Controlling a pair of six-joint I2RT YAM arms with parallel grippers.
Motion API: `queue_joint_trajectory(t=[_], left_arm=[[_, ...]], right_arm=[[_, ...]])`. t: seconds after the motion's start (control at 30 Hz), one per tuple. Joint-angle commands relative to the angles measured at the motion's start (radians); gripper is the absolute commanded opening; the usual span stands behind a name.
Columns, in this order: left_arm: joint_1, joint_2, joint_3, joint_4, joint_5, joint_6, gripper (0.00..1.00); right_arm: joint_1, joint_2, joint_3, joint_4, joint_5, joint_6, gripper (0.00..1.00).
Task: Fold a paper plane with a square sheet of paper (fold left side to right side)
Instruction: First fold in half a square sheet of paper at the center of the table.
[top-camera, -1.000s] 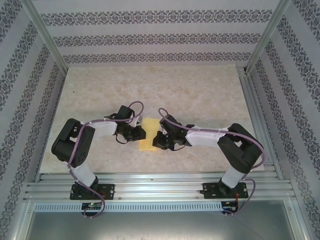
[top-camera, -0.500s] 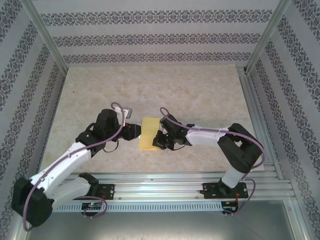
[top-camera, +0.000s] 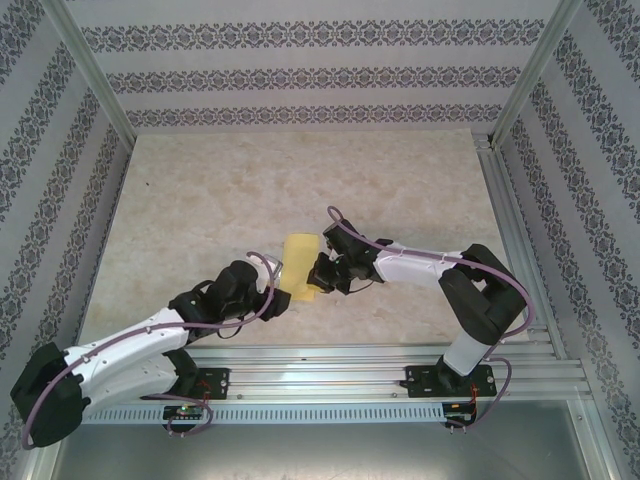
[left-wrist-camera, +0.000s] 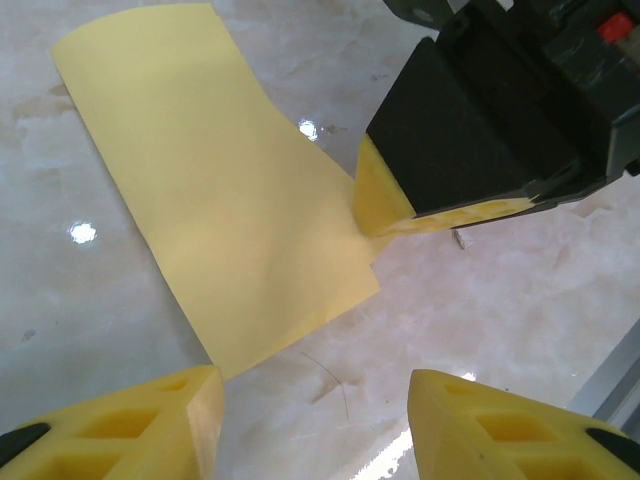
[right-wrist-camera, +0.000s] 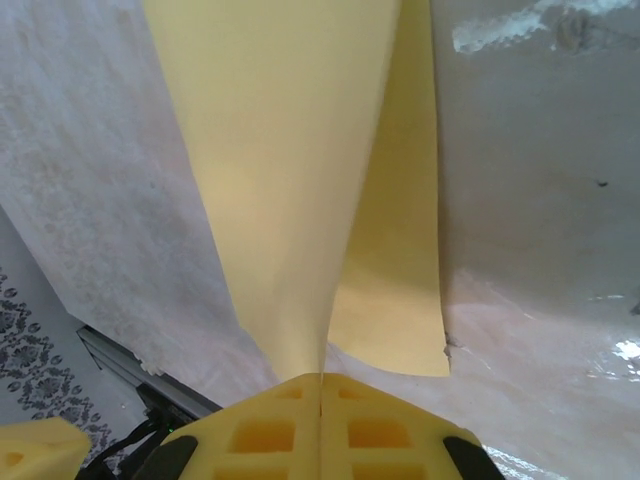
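There is one paper (top-camera: 297, 262). It is yellow and long, and it lies near the middle of the table (top-camera: 200, 200), between the two hands. The right hand (right-wrist-camera: 320, 385) is pressed together and pinches the paper at its side edge, near the close end. That edge is pulled up a little off the table. The far end bends in a curve. From the right wrist, the paper runs away from the pinch in two layers, one over the other. The left hand (left-wrist-camera: 315, 410) is spread apart with nothing in it. It is up off the table, just by the close corner of the paper, and does not touch it.
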Motion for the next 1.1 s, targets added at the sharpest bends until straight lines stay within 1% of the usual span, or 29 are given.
queue_joint_trajectory(t=[0.0,0.13,0.37,0.57,0.63,0.8,0.87,0.97,1.07], left_arm=[[-0.032,0.069,0.012,0.125,-0.044,0.086,0.53],[-0.053,0.173,0.041,0.166,-0.043,0.136,0.53],[-0.074,0.288,0.084,0.189,-0.068,0.184,0.52],[-0.091,0.398,0.115,0.212,-0.086,0.201,0.50],[-0.095,0.422,0.120,0.215,-0.100,0.199,0.47],[-0.102,0.440,0.123,0.212,-0.117,0.202,0.41],[-0.102,0.430,0.110,0.218,-0.127,0.199,0.41],[-0.102,0.375,0.057,0.247,-0.136,0.194,0.42],[-0.102,0.284,-0.004,0.287,-0.148,0.192,0.44]], right_arm=[[-0.007,-0.008,0.044,-0.034,-0.020,-0.001,0.02],[-0.007,0.003,0.052,-0.037,-0.024,0.004,0.02],[-0.007,0.008,0.058,-0.046,-0.027,0.009,0.02],[-0.007,0.009,0.061,-0.039,-0.031,0.017,0.02],[-0.006,0.010,0.062,-0.036,-0.033,0.019,0.03],[-0.007,0.011,0.058,-0.019,-0.038,0.030,0.03],[-0.009,0.005,0.053,-0.012,-0.032,0.036,0.03],[-0.014,-0.007,0.033,0.019,-0.035,0.059,0.04],[-0.018,-0.014,0.023,0.028,-0.038,0.072,0.04]])
